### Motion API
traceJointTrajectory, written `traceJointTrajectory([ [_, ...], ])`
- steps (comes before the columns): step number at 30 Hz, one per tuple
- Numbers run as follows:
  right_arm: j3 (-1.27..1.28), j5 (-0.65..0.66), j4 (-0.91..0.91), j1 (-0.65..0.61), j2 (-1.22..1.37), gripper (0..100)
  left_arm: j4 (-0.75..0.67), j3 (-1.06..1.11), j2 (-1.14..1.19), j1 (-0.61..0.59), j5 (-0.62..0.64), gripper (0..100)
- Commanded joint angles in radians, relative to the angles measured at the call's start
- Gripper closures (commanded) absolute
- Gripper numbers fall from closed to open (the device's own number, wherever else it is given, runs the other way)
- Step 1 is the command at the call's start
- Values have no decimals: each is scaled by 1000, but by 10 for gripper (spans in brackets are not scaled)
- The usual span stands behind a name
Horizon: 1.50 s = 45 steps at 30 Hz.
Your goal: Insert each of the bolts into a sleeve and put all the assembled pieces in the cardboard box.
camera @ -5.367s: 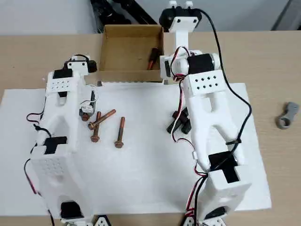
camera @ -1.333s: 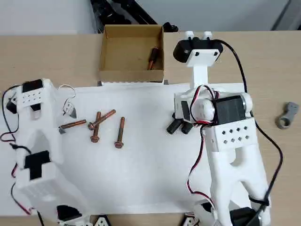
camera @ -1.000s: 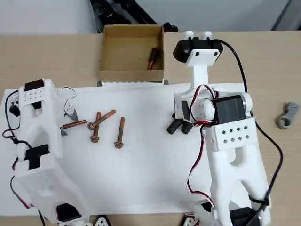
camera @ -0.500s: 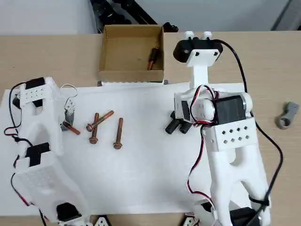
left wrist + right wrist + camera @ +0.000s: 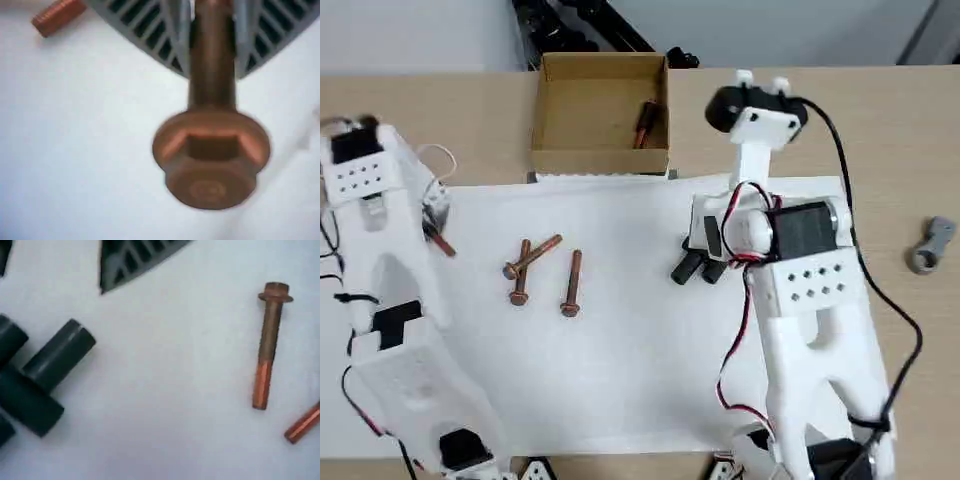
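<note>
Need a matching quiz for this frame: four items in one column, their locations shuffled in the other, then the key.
Items
1. sleeves
2. held bolt
3. assembled piece
4. grey part

Places
A. in the box
B. in the left gripper
C. on the white sheet
D. on the bare table

Pairs: 1-C, 2-B, 3-A, 4-D
</note>
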Motion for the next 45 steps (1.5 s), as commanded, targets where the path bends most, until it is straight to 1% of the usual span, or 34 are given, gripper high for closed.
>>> traceJointTrajectory([
  [1, 6, -89, -7, 5, 50, 880, 29, -64, -221, 48, -127, 994],
  [3, 6, -138, -4, 5, 94, 880, 28, -44, -325, 81, -195, 994],
  [6, 3, -226, -15, -1, 159, 880, 28, -5, -459, 123, -264, 994],
  [12, 2, -359, -58, -65, 275, 878, 28, 160, -629, 124, -348, 994],
  [16, 2, -457, -119, -82, 352, 877, 9, 254, -698, 100, -365, 994],
  [22, 2, -468, -199, -77, 456, 877, -8, 298, -770, 86, -428, 994],
  [27, 2, -470, -239, -79, 533, 877, -8, 298, -779, 86, -428, 994],
  [36, 2, -470, -246, -76, 644, 879, -8, 298, -779, 87, -428, 994],
  [45, 2, -465, -338, -74, 797, 879, -8, 298, -778, 87, -430, 994],
])
